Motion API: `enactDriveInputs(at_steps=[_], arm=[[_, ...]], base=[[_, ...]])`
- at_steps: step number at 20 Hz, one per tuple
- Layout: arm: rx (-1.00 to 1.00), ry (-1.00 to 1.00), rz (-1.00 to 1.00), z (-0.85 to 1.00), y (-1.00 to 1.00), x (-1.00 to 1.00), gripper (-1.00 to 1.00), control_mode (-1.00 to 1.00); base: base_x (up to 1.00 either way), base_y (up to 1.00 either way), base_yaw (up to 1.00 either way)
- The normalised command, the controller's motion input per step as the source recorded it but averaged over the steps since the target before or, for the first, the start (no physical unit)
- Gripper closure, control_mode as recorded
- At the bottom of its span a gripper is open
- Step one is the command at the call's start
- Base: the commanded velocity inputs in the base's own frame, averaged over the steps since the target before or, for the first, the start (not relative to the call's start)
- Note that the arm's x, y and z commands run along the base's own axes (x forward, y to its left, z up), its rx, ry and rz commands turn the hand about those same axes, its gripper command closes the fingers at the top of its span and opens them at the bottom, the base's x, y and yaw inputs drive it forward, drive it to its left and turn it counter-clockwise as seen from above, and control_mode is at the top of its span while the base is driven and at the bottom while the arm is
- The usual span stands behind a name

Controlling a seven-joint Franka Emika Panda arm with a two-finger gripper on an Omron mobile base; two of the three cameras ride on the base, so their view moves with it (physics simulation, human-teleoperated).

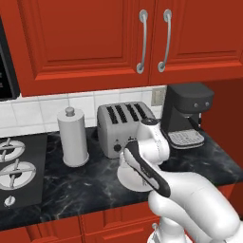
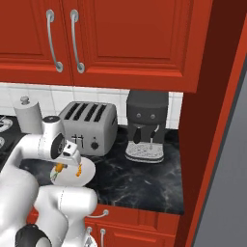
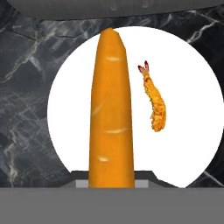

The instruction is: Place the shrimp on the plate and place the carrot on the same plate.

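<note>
Two orange pieces are in play, and one of them is up in the air: the hand (image 2: 69,161) is clamped on the carrot (image 3: 111,109), which runs straight out from between the fingers in the hand view, tapered tip pointing away from the camera. Directly beneath the hand sits the plate (image 3: 188,131), flat and white on the black marbled worktop (image 3: 26,87), and the carrot hangs over its middle, clear of the surface as far as the right base view shows.

The shrimp (image 3: 155,103) is already down on the plate, lying just beside the carrot's line in the hand view, curled slightly with its reddish tail end away from the fingers. The two are apart, with white plate showing between them.

From the right base view the hand hovers low over the plate's near half, an orange bit of carrot with a greenish end peeking out below the fingers on one side and the shrimp showing on the other.

Beyond the hand stands the toaster (image 2: 89,126), close behind the plate's far rim. The coffee machine (image 2: 146,123) sits further along the worktop, well apart from the hand. In the left base view the arm covers most of the plate; its near edge just shows under the forearm.
</note>
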Motion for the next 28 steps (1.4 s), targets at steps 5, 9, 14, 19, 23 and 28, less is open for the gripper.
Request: enactDriveInputs(at_steps=[5,9,14,19,23,28], arm=[[0.0,0.02,0.0,-0.19,0.06,0.16,1.0,-1.0],[0.0,0.0,0.0,-0.21,0.1,0.11,1.0,-1.0],[0.0,0.0,0.0,-0.24,0.09,0.09,1.0,-1.0],[0.0,0.0,0.0,-0.24,0.01,0.11,1.0,-1.0],[0.0,0.0,0.0,-0.26,0.01,0.15,1.0,-1.0],[0.0,0.0,0.0,-0.23,0.01,0.11,1.0,-1.0]], base=[[0.0,0.0,0.0],[0.0,0.0,0.0],[0.0,0.0,0.0],[0.0,0.0,0.0],[0.0,0.0,0.0],[0.0,0.0,0.0]])
